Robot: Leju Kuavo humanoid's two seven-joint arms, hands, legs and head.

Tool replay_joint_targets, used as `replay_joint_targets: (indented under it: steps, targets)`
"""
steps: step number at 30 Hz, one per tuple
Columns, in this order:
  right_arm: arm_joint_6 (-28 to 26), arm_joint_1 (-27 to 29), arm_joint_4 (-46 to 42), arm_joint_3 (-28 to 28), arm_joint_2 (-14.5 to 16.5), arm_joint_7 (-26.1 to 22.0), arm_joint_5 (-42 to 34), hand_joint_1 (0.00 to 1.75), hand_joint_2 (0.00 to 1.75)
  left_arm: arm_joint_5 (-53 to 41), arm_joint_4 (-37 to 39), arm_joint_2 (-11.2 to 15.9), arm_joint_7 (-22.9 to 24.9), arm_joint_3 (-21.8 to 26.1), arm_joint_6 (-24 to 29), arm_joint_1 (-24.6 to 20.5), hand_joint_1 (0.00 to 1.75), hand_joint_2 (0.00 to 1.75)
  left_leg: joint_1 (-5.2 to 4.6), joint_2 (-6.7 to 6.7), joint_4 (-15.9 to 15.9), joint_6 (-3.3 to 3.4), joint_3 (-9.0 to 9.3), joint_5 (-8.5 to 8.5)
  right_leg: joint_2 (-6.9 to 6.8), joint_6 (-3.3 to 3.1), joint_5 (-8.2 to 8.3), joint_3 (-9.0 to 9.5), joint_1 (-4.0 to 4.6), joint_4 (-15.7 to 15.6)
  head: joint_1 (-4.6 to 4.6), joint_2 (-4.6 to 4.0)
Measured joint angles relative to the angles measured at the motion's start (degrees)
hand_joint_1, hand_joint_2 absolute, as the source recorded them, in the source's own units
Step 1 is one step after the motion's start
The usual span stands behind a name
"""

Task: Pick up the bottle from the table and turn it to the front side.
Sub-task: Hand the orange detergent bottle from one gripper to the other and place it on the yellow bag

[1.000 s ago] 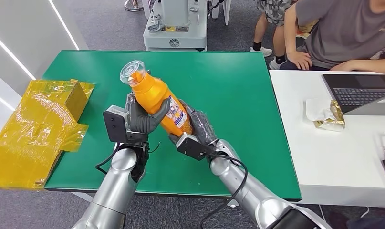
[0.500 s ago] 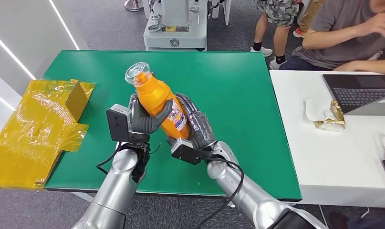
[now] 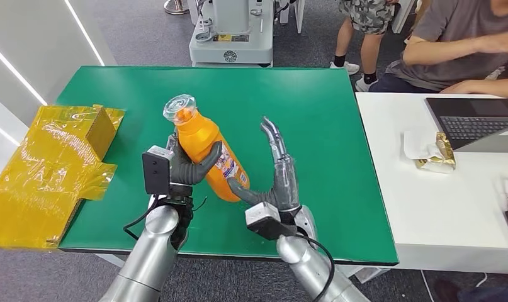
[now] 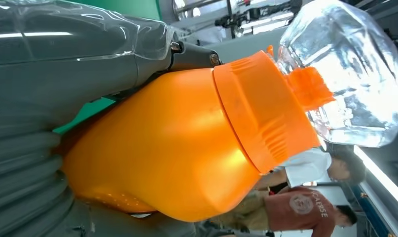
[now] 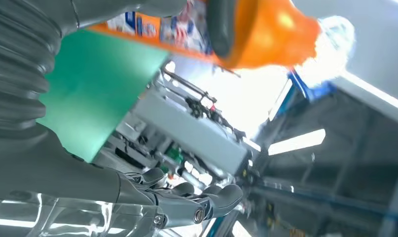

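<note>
Bottle (image 3: 207,151): smooth, rigid plastic, likely slippery; left hand (image 3: 187,165) fingers grasp mid-body. Right hand (image 3: 277,176) fingers released, spread alongside.

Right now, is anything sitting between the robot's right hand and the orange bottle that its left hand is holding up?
Nothing visible does. The left hand grips the orange bottle above the green table. The right hand is open beside it, fingers spread upward, thumb reaching toward the bottle's base with only open space between.

Left hand (image 3: 187,168) clenched in a grip; right hand (image 3: 277,177) spread, raised.
</note>
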Motion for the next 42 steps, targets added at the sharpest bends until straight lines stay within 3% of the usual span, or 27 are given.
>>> replay_joint_targets:
  steps: [8,15,20,23,27,32,37,42]
  targets:
    - [-5.07,8.38,-15.2,0.1,-2.12,-0.54,1.17,0.0,1.75,-3.21,-1.62,1.17,-0.41,1.34,3.67,0.2,1.75,1.75,0.0,0.03,-0.01,-0.01,-0.02,0.01,0.02,-0.01,0.01,-0.03,0.0,0.01,0.01,0.0]
    - [-5.32,15.64,-25.36,0.07,-3.26,-0.9,0.64,0.0,1.75,-9.09,-3.78,4.32,-1.25,3.71,10.36,-0.65,1.75,1.75,0.02,0.04,-0.04,-0.01,-0.02,0.0,0.03,-0.02,0.0,-0.04,0.01,0.02,0.01,0.0]
    - [-5.32,21.33,-28.78,-0.04,-4.34,-0.91,-2.45,0.0,1.75,-25.08,-4.31,12.12,1.73,4.93,24.52,-3.74,1.75,1.75,0.05,0.14,-0.06,-0.05,-0.01,0.03,0.14,-0.03,0.0,-0.08,0.04,0.04,0.0,0.0]
    - [-5.31,23.6,-29.79,-0.13,-4.35,-0.92,-2.46,0.0,1.75,-43.14,-3.81,18.26,5.64,7.04,29.38,-6.72,1.75,1.75,0.1,0.13,-0.11,-0.15,-0.01,0.1,0.15,-0.05,0.0,-0.1,0.07,0.07,0.0,0.0]
    - [-5.31,25.82,-30.75,-0.41,-4.36,-0.92,-2.65,0.0,1.75,-64.6,-3.41,24.54,9.5,11.7,29.91,-9.71,1.75,1.75,0.1,0.22,-0.14,-0.22,-0.01,0.13,0.25,-0.08,0.01,-0.16,0.08,0.09,0.0,0.0]
    - [-5.31,27.34,-31.75,-0.7,-4.36,-0.92,-3.33,0.0,1.75,-72.67,-0.47,29.76,13.21,12.44,29.79,-13.09,1.75,1.75,0.08,0.19,-0.13,-0.23,-0.03,0.15,0.21,-0.08,0.02,-0.19,0.07,0.08,0.02,0.0]
    - [-5.3,27.65,-32.01,-0.89,-4.36,-0.92,-3.7,0.0,1.75,-75.53,6.77,31.5,14.6,9.73,27.03,-17.18,1.75,1.75,0.06,0.18,-0.1,-0.23,-0.03,0.17,0.2,-0.09,0.06,-0.18,0.06,0.07,0.02,0.0]
    - [-5.28,27.69,-32.01,-0.95,-4.36,-0.92,-4.22,0.0,1.75,-76.3,16.2,31.42,13.08,4.85,22.37,-20.86,1.75,1.75,0.06,0.26,-0.09,-0.22,-0.03,0.18,0.25,-0.13,0.13,-0.2,0.05,0.07,0.02,0.0]
